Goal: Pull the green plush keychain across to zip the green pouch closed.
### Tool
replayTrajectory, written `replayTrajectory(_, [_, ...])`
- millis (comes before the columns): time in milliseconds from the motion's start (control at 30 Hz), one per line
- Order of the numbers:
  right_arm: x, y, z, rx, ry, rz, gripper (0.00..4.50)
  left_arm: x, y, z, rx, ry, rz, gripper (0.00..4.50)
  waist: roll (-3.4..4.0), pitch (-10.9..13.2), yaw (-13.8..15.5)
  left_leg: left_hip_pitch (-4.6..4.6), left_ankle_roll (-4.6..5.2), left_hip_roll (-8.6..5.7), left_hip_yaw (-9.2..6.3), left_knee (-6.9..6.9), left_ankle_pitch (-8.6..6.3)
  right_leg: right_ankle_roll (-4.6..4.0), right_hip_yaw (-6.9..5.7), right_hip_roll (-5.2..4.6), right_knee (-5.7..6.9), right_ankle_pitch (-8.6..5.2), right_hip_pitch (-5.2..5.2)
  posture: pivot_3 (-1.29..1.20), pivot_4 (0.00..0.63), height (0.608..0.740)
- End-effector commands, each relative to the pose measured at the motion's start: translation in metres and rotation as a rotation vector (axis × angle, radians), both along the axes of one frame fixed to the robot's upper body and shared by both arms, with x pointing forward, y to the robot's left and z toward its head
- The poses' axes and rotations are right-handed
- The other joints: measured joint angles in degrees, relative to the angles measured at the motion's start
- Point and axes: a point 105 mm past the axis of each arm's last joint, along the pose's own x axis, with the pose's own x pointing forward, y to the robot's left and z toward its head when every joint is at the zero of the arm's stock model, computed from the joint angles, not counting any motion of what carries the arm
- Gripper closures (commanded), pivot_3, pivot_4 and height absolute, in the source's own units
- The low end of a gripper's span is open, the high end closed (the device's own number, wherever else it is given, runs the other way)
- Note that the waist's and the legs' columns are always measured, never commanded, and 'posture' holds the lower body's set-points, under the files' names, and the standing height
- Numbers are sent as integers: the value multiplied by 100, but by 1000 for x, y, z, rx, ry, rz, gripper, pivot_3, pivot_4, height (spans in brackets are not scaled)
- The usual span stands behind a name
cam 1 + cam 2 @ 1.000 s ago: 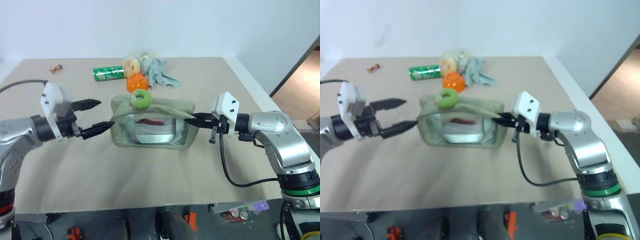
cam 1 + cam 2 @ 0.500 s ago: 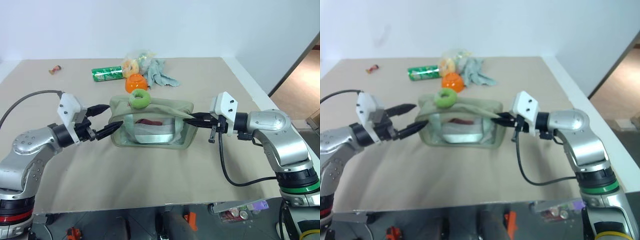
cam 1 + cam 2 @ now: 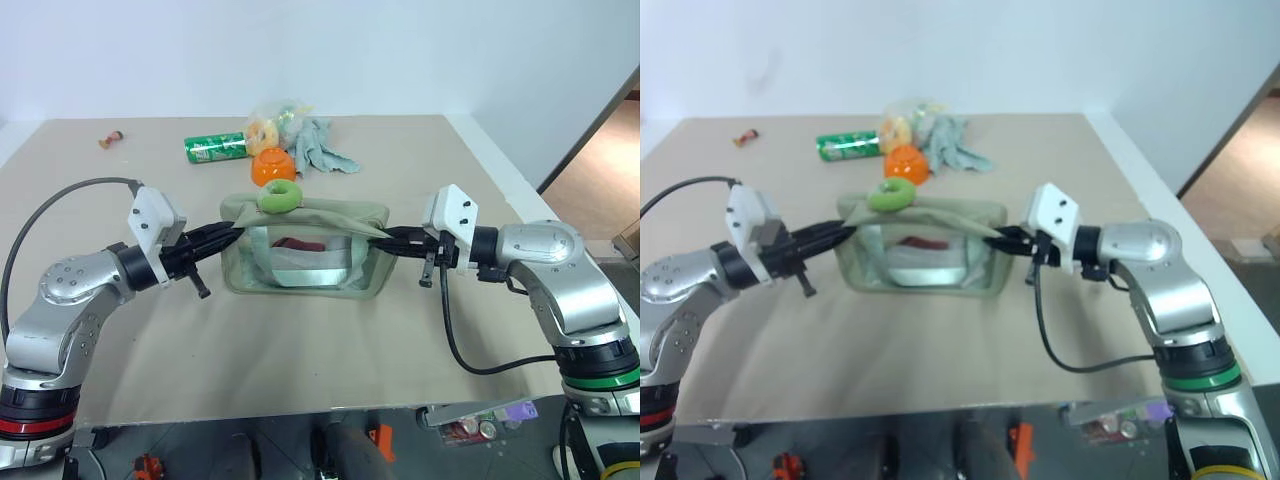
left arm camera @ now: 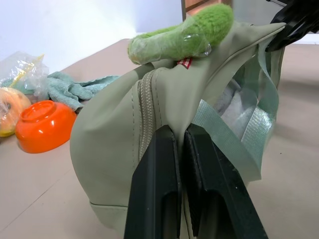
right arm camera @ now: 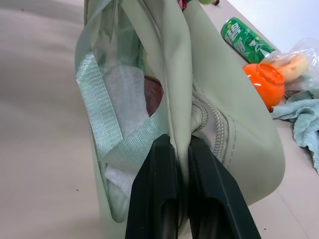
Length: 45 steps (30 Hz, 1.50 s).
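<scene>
The green pouch (image 3: 305, 262) stands in the middle of the table, its clear window facing me and a strap handle across it. The green plush keychain (image 3: 280, 195) lies on the pouch's top edge, toward its left end. My left gripper (image 3: 228, 232) points level at the pouch's left end and is shut on the fabric there; in the left wrist view its fingers (image 4: 154, 184) pinch the cloth beside the zipper, below the keychain (image 4: 184, 32). My right gripper (image 3: 385, 236) is shut on the fabric of the pouch's right end (image 5: 234, 134).
Behind the pouch sit an orange bowl (image 3: 272, 165), a green soda can (image 3: 215, 148), a grey-green rag (image 3: 322, 145) and a plastic bag with a yellow ring (image 3: 265, 128). A small red item (image 3: 110, 138) lies at the far left. The table's right edge (image 3: 520, 190) is close.
My left gripper moved right to the pouch's left end and closed from wide open onto the fabric. The right arm kept still.
</scene>
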Motion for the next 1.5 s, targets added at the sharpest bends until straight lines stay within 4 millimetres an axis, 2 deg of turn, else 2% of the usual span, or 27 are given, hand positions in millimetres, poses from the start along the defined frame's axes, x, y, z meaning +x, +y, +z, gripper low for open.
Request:
replayTrajectory(33, [4, -14, 21, 29, -38, -36, 2781, 1, -2, 8, 14, -42, 5, 4500, 2, 1, 0, -2, 0, -2, 0, 0, 0, 0, 1, -2, 0, 0, -1, 0, 150, 740])
replayTrajectory(133, [18, -33, 50, 78, -77, -103, 1546, 2, -2, 6, 27, -36, 6, 4500, 5, 3, 1, -5, 0, -9, 0, 0, 0, 1, 2, -5, -1, 0, -3, 0, 150, 740])
replayTrajectory(167, [23, -36, 64, 104, -98, -121, 1384, 2, -2, 5, 29, -34, 6, 4500, 8, 5, -1, -7, 0, -11, 0, 1, 0, 2, 4, -5, -1, 1, -5, 0, 150, 740])
replayTrajectory(200, [27, -36, 81, 128, -143, -122, 994, 2, -3, 4, 30, -32, 4, 4500, 14, 9, -7, -6, 0, -12, 0, 1, 0, 2, 7, -6, -1, 1, -5, 0, 150, 740])
replayTrajectory(267, [34, -30, 108, 179, -203, -113, 994, 3, -3, 4, 31, -31, 4, 4500, 17, 11, -18, -6, 1, -13, 1, 1, 1, 6, 14, -5, -1, 4, -8, 0, 150, 740])
replayTrajectory(300, [36, -27, 115, 194, -214, -106, 994, 3, -3, 3, 32, -30, 3, 4500, 17, 11, -22, -5, 2, -12, 0, 1, 1, 6, 14, -3, 0, 4, -9, 0, 150, 740])
replayTrajectory(367, [40, -6, 132, 216, -245, -55, 994, 0, -6, 1, 22, -19, -7, 4500, 15, 9, -31, -6, 2, -6, 0, -5, 0, 2, 9, 5, -1, 1, -9, 0, 150, 740])
replayTrajectory(433, [43, 20, 139, 227, -252, 11, 994, -4, -11, -2, 19, -8, -26, 4500, 16, 8, -35, -1, 5, 8, 2, -13, -2, -6, 9, 18, -1, -3, -10, 0, 150, 740])
replayTrajectory(600, [41, 67, 120, 170, -189, 184, 994, -10, -15, -6, 20, 2, -35, 4500, 18, 8, -6, -6, 5, 24, 0, -17, -2, -14, -5, 24, 1, -8, -11, 0, 150, 740])
replayTrajectory(833, [64, 101, 111, 136, -215, 230, 994, -17, -21, -9, 11, 17, -52, 4500, 19, 9, -6, -17, 5, 9, 1, -4, -2, -3, 4, -10, -3, -2, -12, 0, 150, 740])
replayTrajectory(1000, [76, 105, 95, 90, -212, 242, 994, -19, -20, -10, 7, 22, -43, 4500, 18, 8, 10, -18, 5, 7, 1, -3, -2, -3, -2, -11, -3, -2, -10, 0, 150, 740])
replayTrajectory(1133, [74, 99, 81, 35, -205, 286, 994, -18, -16, -11, 6, 22, -20, 4500, 19, 9, 10, -18, 5, 10, 0, -4, -2, -4, -1, -9, -2, -2, -11, 0, 150, 740])
replayTrajectory(1300, [72, 88, 82, 23, -213, 287, 994, -15, -10, -10, 5, 21, 6, 4500, 19, 9, 10, -16, 5, 13, 0, -5, -2, -4, -1, -6, -1, -2, -11, 0, 150, 740])
replayTrajectory(1500, [70, 87, 75, 18, -203, 297, 994, -12, -9, -9, 11, 16, 4, 4500, 19, 9, -3, -12, 5, 16, 0, -6, -2, -6, 1, -1, 0, -2, -11, 0, 150, 740])
